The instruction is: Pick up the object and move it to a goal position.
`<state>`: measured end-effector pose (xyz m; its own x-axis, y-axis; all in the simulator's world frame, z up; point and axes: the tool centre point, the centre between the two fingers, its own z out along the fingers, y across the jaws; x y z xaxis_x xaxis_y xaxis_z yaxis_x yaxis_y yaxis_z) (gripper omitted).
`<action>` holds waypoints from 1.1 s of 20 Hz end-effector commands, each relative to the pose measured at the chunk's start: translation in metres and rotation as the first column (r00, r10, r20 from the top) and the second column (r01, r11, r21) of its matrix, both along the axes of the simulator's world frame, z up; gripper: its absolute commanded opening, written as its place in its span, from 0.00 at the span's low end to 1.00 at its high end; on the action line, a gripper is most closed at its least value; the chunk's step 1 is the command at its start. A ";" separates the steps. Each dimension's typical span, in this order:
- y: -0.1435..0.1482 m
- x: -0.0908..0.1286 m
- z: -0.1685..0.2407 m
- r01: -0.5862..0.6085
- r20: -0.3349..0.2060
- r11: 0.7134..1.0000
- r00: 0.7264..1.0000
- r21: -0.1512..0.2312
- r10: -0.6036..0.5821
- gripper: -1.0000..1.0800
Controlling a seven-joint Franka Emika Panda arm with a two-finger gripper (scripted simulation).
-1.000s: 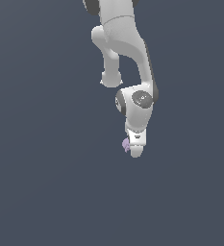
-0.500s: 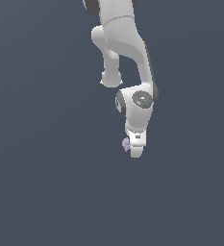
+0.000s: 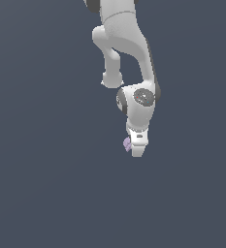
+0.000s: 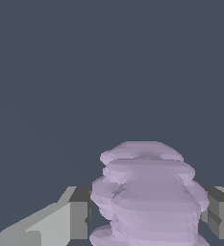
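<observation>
A pale lilac, lumpy object point(image 4: 149, 194) of stacked, lobed layers sits between the two grey fingers of the gripper point(image 4: 149, 214). One finger point(image 4: 77, 214) stands at the object's nine o'clock side, the other point(image 4: 221, 211) at its three o'clock side, each close against it. Plain dark grey-blue ground point(image 4: 84, 72) lies all around.

Lighting is even and diffuse, with no glare or cast shadows. Both renders are sharp, undistorted; polygon edges show slight aliasing.
</observation>
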<state>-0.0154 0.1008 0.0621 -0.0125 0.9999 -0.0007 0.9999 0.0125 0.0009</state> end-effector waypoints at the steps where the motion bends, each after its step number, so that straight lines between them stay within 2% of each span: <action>1: 0.000 -0.001 0.010 0.000 0.001 1.000 1.000 0.000 0.000 0.00; 9: 0.001 -0.008 0.070 -0.001 0.000 1.000 1.000 -0.001 0.001 0.00; 22: 0.004 -0.024 0.213 -0.004 -0.001 1.000 1.000 0.002 0.004 0.00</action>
<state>-0.0369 0.1042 0.2594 -0.0160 0.9999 0.0001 0.9999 0.0160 0.0012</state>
